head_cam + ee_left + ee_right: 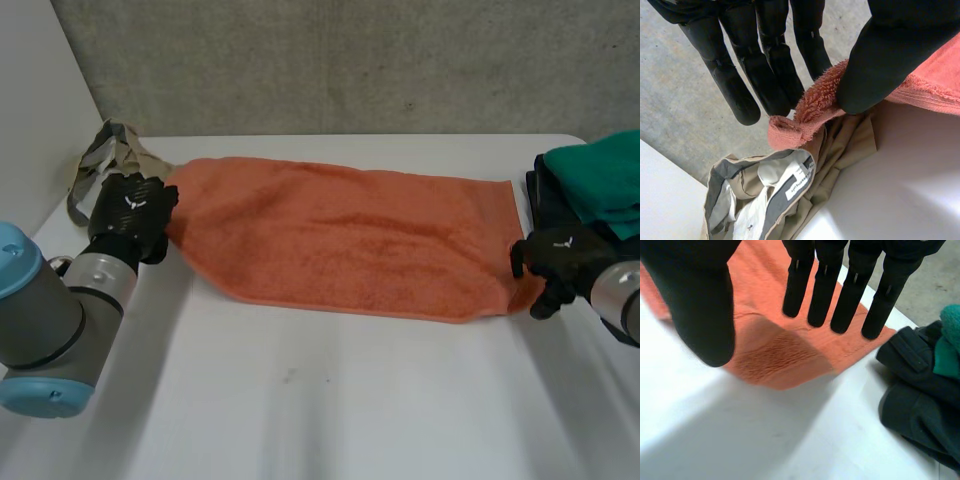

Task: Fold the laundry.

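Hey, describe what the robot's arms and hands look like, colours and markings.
The left arm is a thick grey cylinder with round light-blue caps; the right arm shows a grey segment. The left hand and right hand are matte black, each with a small white mark on its back. The fingers are slim rods with rounded tips; the thumb is broader.

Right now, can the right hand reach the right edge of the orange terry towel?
Probably yes: the right hand hovers open over that edge of the orange terry towel, nothing between; the dark clothes pile lies aside.
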Robot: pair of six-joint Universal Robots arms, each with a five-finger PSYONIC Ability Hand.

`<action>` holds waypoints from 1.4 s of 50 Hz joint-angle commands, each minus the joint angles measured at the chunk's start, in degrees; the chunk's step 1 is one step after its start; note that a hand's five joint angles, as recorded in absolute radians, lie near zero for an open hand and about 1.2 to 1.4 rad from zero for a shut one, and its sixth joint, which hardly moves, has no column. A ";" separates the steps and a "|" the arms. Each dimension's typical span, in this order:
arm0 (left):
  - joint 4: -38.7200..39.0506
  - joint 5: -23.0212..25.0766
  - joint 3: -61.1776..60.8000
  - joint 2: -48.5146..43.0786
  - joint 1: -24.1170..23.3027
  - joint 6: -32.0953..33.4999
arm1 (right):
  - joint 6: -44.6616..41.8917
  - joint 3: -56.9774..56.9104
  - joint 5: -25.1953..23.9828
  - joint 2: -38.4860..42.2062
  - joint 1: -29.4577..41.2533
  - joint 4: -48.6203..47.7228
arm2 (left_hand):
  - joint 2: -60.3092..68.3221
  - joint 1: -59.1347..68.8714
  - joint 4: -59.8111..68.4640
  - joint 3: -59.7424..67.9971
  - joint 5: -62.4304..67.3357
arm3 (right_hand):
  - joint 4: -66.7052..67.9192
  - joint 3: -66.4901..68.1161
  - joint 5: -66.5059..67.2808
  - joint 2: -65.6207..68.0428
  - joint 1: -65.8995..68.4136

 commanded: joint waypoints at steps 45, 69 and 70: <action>0.52 -0.60 -0.73 4.67 0.55 -1.38 | -0.02 5.74 5.40 8.32 7.78 -33.44 | 11.30 13.91 11.17 11.54 14.72 | 33.61 33.58 33.38 33.19 33.35; -51.86 0.71 -14.08 31.75 7.76 23.49 | -26.91 7.41 4.34 -20.43 -3.56 26.68 | 11.30 13.91 11.17 11.54 14.72 | 40.40 40.37 40.17 39.98 40.14; -51.68 1.06 -14.18 31.75 7.58 24.02 | -27.43 7.32 4.26 -19.82 -3.38 26.68 | 11.30 13.91 11.17 11.54 14.72 | 40.40 40.37 40.17 39.98 40.14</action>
